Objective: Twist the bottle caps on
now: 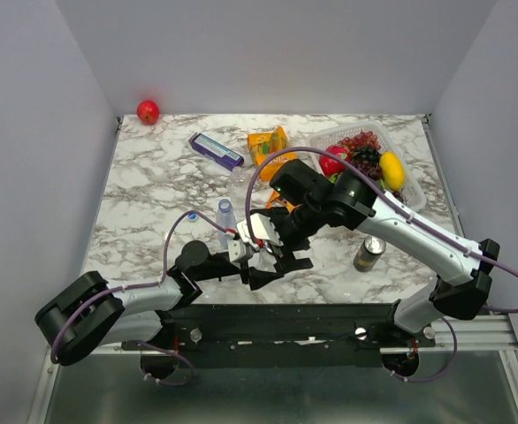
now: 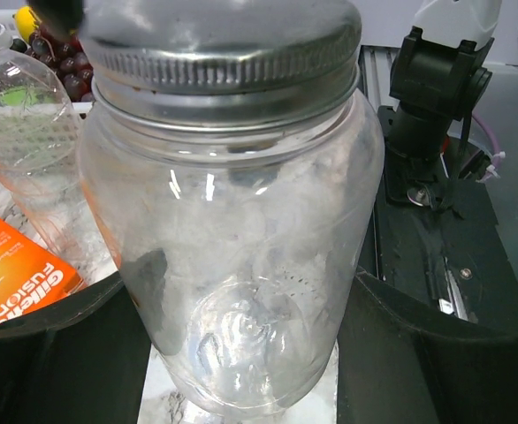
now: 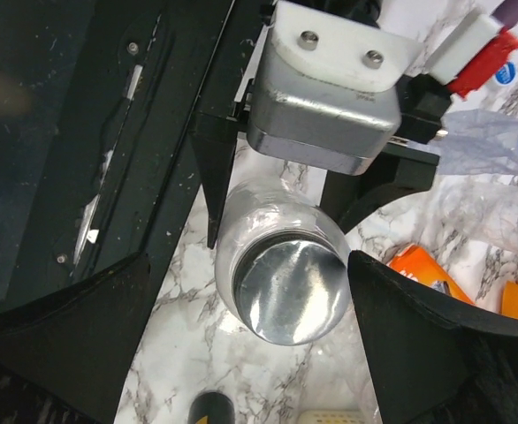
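My left gripper (image 2: 241, 353) clamps the clear round plastic bottle (image 2: 232, 221) near the marble-patterned table (image 1: 153, 177) front edge, with its silver metal cap (image 3: 294, 291) on top. My right gripper (image 3: 250, 353) stands wide apart over that cap. I'd centre it, close squarely, then twist level.

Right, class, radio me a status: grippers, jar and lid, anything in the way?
Left gripper shut on clear jar. Right gripper open, straddling the metal lid. Lid sits on jar. Nothing in between.

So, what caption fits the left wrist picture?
Left hand gripping a clear jar topped with a silver metal lid.
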